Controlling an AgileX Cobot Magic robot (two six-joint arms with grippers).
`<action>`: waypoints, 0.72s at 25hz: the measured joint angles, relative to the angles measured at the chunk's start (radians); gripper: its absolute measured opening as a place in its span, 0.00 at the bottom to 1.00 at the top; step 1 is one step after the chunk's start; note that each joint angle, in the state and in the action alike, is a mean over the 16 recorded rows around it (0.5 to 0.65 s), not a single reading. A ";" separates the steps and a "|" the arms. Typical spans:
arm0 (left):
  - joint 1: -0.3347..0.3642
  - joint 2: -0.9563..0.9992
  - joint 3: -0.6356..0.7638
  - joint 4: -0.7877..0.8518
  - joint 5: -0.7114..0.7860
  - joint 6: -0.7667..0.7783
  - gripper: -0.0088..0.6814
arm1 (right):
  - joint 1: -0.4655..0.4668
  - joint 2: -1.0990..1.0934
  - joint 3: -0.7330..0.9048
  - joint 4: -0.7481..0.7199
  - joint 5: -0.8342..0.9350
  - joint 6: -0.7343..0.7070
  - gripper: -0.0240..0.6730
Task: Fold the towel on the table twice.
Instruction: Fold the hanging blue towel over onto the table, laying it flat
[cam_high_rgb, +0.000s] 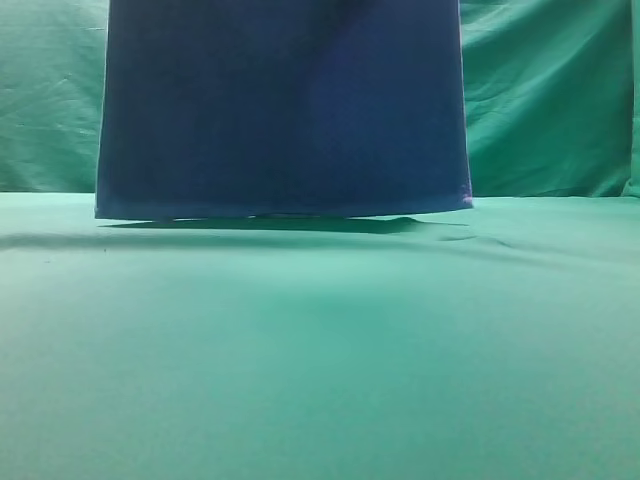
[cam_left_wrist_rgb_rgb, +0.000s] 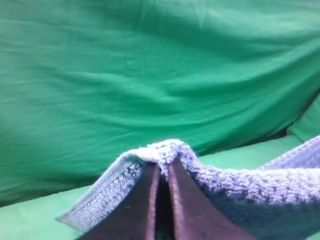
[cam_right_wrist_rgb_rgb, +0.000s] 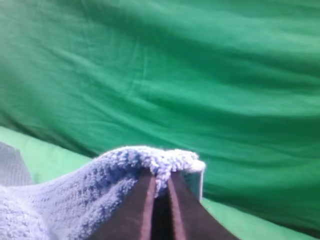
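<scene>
The towel (cam_high_rgb: 283, 105) hangs like a dark blue sheet in the exterior high view, its lower edge just above the green table (cam_high_rgb: 320, 350). Both arms are out of that view, above the frame. In the left wrist view my left gripper (cam_left_wrist_rgb_rgb: 163, 170) is shut on a pale blue waffle-knit corner of the towel (cam_left_wrist_rgb_rgb: 220, 182), which drapes to the right. In the right wrist view my right gripper (cam_right_wrist_rgb_rgb: 160, 182) is shut on another corner of the towel (cam_right_wrist_rgb_rgb: 85, 190), which drapes to the left.
A wrinkled green fabric backdrop (cam_high_rgb: 550, 100) hangs behind the table and fills both wrist views (cam_left_wrist_rgb_rgb: 150, 65) (cam_right_wrist_rgb_rgb: 200, 75). A dark shadow (cam_high_rgb: 270, 226) lies on the table under the towel's lower edge.
</scene>
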 joint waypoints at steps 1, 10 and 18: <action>0.000 -0.004 0.000 0.018 0.017 -0.012 0.01 | 0.000 -0.010 0.002 -0.001 0.025 0.000 0.03; 0.000 -0.081 0.055 0.159 0.132 -0.115 0.01 | 0.000 -0.132 0.099 -0.008 0.177 -0.005 0.03; 0.000 -0.217 0.241 0.160 0.160 -0.134 0.01 | 0.000 -0.285 0.341 0.003 0.168 -0.006 0.03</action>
